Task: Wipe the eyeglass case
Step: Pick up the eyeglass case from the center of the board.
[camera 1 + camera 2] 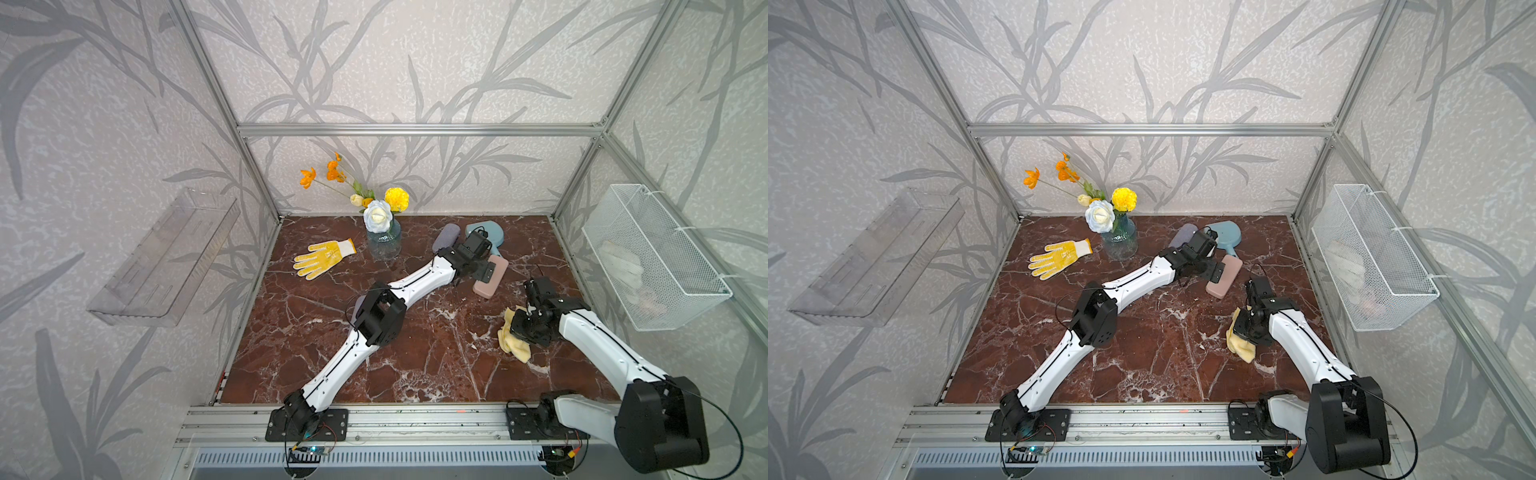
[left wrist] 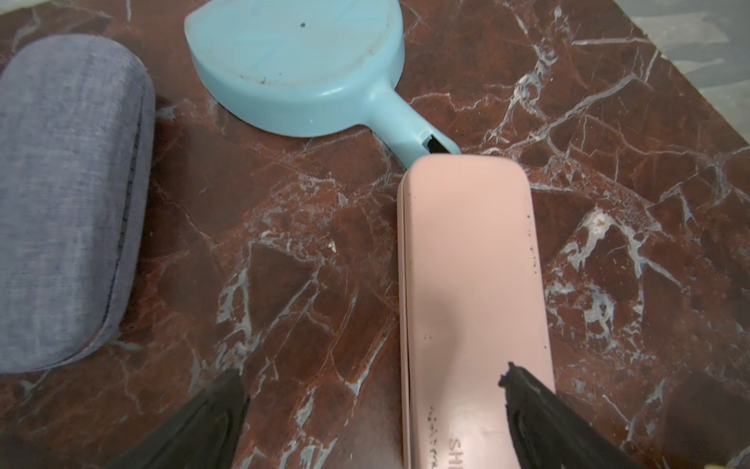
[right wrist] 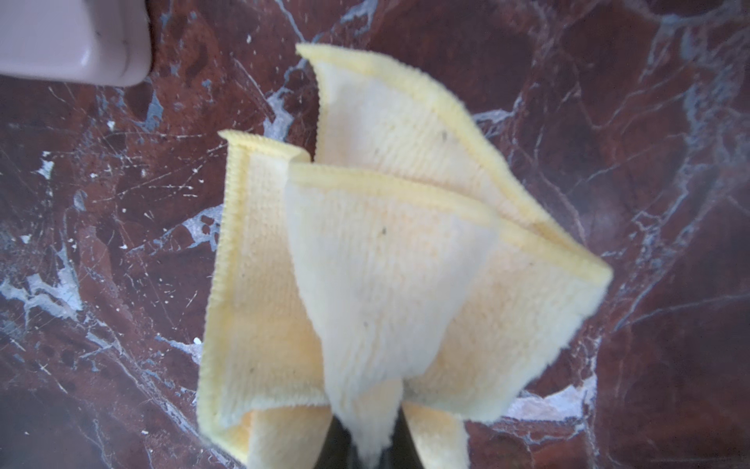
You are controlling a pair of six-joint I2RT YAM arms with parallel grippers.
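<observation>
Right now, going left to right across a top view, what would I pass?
Clear shelf → yellow glove → flower vase → grey case → pink eyeglass case → wire basket. The blue mirror and yellow cloth overlap the pink case, so they are omitted.

Both top views look down from high up on the whole table. The left wrist view looks close past its fingers at the pink case. The right wrist view, close over the cloth, sees that case's corner too.
</observation>
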